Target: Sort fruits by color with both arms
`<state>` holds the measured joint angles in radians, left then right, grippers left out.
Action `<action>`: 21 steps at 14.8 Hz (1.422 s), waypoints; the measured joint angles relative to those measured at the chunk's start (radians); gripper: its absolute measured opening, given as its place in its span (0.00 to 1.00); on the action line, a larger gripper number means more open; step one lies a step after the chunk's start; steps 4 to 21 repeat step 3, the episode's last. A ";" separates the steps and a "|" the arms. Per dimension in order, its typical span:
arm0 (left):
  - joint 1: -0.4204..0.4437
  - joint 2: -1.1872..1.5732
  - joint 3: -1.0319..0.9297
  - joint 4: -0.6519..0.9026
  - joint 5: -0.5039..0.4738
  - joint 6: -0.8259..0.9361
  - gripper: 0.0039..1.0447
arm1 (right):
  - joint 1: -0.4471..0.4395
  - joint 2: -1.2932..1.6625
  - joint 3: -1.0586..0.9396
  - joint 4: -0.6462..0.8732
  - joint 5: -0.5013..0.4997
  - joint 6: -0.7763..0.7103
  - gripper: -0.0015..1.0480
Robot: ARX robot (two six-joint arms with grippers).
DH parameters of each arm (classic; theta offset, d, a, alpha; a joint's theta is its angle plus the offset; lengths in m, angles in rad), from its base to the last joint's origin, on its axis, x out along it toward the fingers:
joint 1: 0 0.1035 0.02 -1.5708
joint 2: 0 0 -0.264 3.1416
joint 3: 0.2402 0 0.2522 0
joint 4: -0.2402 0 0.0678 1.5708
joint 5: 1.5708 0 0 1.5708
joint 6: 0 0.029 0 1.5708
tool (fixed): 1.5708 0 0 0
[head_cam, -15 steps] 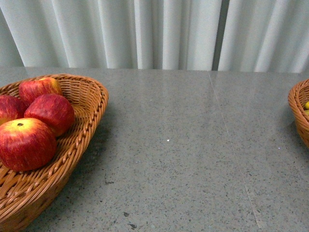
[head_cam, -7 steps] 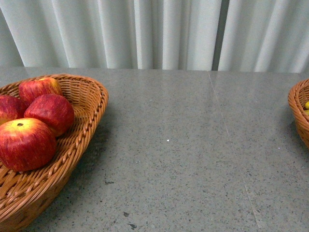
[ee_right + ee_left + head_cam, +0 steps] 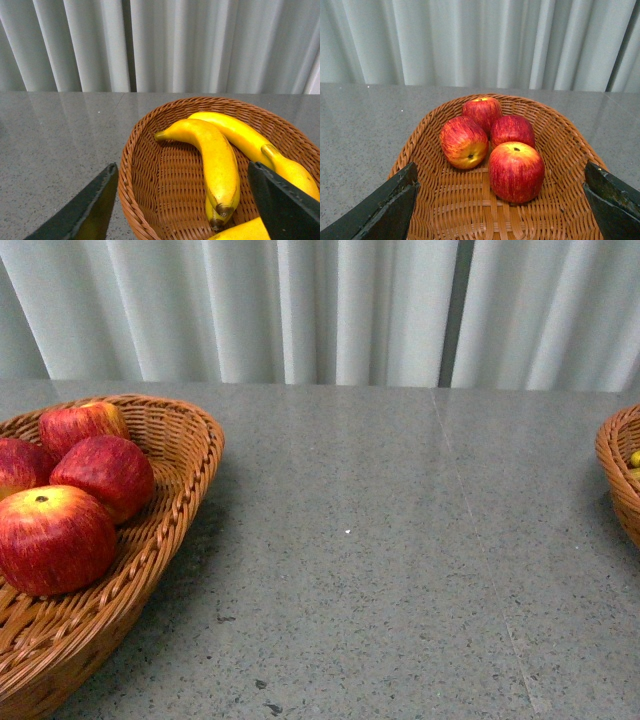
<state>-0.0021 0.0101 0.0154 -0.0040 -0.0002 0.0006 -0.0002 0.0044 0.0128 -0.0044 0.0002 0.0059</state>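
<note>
Front: no arm in frame; four red apples (image 3: 55, 538) with yellow streaks sit in a wicker basket (image 3: 175, 515) at the table's left edge, a second basket (image 3: 612, 465) at the right edge shows only a yellow sliver, and the grey table (image 3: 380, 560) between holds no loose fruit, so sorting looks done.

Left wrist: left gripper (image 3: 500, 200) spread wide and empty over the apple basket; risk is a low descent clipping the rim or nudging the nearest apple.

Right wrist: right gripper (image 3: 185, 205) also released, empty, over smooth yellow bananas (image 3: 215, 155) with dark tips; same rim-snag risk.
</note>
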 joint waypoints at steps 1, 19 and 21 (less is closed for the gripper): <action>0.000 0.000 0.000 0.000 0.000 0.000 0.94 | 0.000 0.000 0.000 0.000 0.000 0.000 0.86; 0.000 0.000 0.000 0.000 0.000 0.000 0.94 | 0.000 0.000 0.000 0.000 0.000 0.000 0.93; 0.000 0.000 0.000 0.000 0.000 0.000 0.94 | 0.000 0.000 0.000 0.000 0.000 0.000 0.93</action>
